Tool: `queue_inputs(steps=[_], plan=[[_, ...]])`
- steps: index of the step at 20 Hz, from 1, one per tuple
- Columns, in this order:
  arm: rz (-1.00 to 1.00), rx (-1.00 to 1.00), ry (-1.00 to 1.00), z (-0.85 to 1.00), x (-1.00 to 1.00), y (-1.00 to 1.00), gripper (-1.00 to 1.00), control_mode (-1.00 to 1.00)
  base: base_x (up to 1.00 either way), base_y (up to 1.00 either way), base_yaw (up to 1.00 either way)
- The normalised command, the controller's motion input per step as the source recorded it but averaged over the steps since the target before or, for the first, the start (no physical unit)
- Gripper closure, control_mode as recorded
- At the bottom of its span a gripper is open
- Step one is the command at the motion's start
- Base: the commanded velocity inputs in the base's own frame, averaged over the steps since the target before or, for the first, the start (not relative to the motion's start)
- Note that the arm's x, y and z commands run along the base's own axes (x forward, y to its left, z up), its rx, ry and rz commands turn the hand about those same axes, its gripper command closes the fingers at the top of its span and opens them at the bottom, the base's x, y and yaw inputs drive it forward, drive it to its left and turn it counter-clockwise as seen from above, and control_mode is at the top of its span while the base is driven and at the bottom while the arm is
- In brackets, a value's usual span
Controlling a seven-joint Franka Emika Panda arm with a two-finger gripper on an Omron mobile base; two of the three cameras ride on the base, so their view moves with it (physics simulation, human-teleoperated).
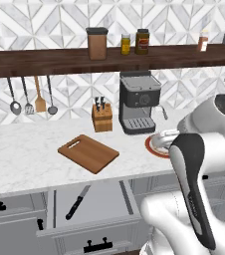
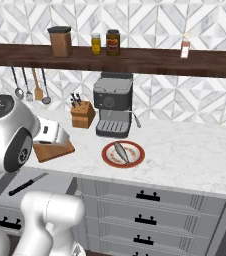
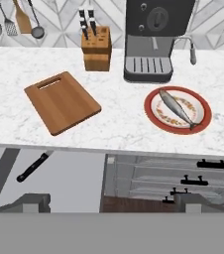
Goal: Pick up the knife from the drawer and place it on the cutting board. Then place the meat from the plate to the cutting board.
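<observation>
1. The jaws (image 3: 109, 201) are spread wide and hold nothing.
2. The knife (image 3: 33, 167) lies in the open drawer (image 3: 69, 181), near the left jaw.
3. The meat (image 3: 178, 108) rests on the plate (image 3: 153, 111), far ahead.

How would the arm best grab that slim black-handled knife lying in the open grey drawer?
Probably by the black handle, coming straight down from above. The slim black-handled knife lies flat and slanted on the floor of the open grey drawer, so the open gripper should turn its fingers across the handle's narrow width.
</observation>
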Motion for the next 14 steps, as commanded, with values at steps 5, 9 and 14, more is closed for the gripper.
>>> queue_inputs(steps=[5, 9, 14], plan=[[0.00, 0.00, -0.02, 0.00, -0.30, 0.00, -1.00, -1.00, 0.00, 0.00, 0.00], [0.00, 0.00, 0.00, 0.01, -0.07, 0.00, -1.00, 1.00, -0.36, -0.13, 0.00], [0.00, 0.00, 0.00, 0.00, 0.00, 0.00, -1.00, 1.00, -0.34, -0.43, 0.09]])
